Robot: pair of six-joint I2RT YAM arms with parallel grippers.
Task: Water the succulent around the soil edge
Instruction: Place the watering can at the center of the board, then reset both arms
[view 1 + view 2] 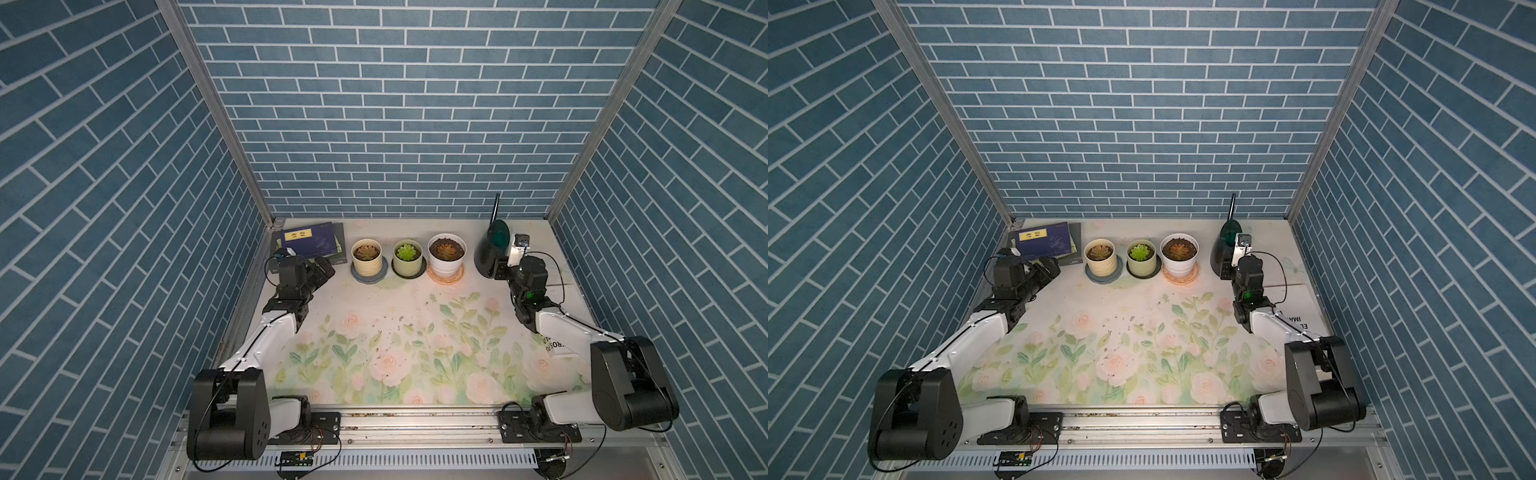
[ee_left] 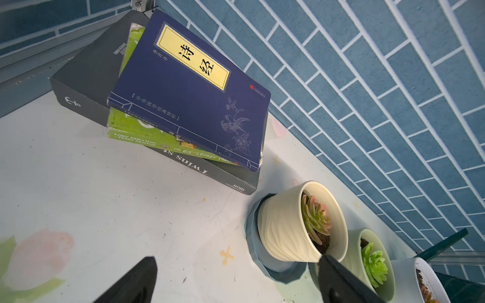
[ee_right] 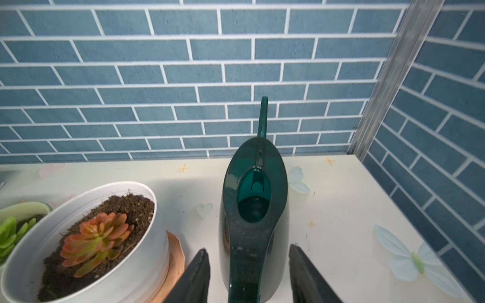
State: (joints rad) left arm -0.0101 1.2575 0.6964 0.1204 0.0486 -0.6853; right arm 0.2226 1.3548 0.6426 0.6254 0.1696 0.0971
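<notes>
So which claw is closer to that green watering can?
Right. The right gripper sits at the watering can, open jaws either side of its handle. The left gripper is far off, beside the books.

I work in a lab test booth: brick-print panels (image 1: 399, 124) on aluminium posts (image 1: 217, 116), 2 arms (image 1: 266, 332) bolted to a rail (image 1: 415, 419).

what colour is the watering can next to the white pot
The watering can is a dark, see-through teal green, clearest in the right wrist view.
</notes>
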